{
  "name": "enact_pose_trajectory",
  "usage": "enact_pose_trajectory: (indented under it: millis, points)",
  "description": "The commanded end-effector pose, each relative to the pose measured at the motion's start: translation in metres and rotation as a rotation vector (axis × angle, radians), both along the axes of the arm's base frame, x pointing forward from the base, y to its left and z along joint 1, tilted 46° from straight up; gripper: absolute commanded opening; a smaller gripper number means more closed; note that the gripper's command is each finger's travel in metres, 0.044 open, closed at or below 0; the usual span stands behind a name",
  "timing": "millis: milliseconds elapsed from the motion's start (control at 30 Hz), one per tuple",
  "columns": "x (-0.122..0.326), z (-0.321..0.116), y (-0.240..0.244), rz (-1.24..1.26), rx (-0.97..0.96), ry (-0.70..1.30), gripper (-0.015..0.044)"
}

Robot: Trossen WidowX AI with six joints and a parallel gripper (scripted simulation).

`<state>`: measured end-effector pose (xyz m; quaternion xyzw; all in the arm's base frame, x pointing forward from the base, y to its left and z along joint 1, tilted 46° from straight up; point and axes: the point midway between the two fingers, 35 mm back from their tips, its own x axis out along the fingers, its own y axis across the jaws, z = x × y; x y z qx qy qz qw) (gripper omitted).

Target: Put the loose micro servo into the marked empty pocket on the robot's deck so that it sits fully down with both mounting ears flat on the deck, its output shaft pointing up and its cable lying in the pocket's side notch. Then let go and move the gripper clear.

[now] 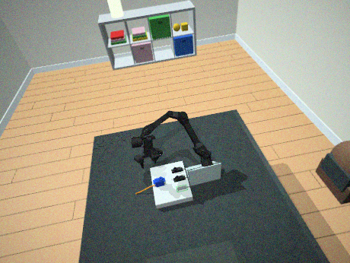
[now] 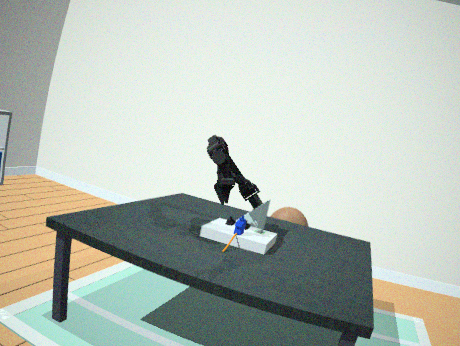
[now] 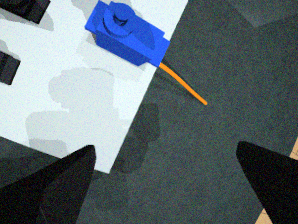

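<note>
The loose blue micro servo [image 1: 159, 182] [image 2: 240, 226] [image 3: 127, 30] stands on the white deck [image 1: 167, 199] [image 3: 30, 95] near its edge, shaft facing up. Its orange cable [image 1: 144, 189] [image 2: 229, 243] [image 3: 182, 83] runs out past that edge. The green-outlined pocket [image 1: 182, 188] [image 2: 258, 231] is on the other side of the deck, beside the two black servos; it is not in the wrist view. My gripper [image 1: 151, 161] [image 3: 168, 149] is open and empty, above the deck's corner region and off to one side of the blue servo. In the exterior view its fingers overlap each other.
Two black servos [image 1: 177, 169] [image 1: 179, 178] sit in the deck in a row with the pocket. A pale upright panel [image 1: 204, 175] [image 2: 260, 219] stands along the deck's far side, by the arm's base. The dark table [image 1: 122, 228] [image 2: 150, 245] carries everything.
</note>
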<state>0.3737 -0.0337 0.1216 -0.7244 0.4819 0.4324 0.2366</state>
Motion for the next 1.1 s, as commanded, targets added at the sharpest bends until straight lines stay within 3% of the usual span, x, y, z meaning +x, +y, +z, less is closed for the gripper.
enact_pose_trajectory:
  millis: [0,900,1067]
  points:
    - [-0.001,-0.015,0.006,0.096,-0.049,0.109,0.0440]
    - [-0.017,-0.081,0.043,0.702,-0.298,0.759,0.0440]
    - [-0.018,-0.084,0.044,0.735,-0.310,0.796,0.0440]
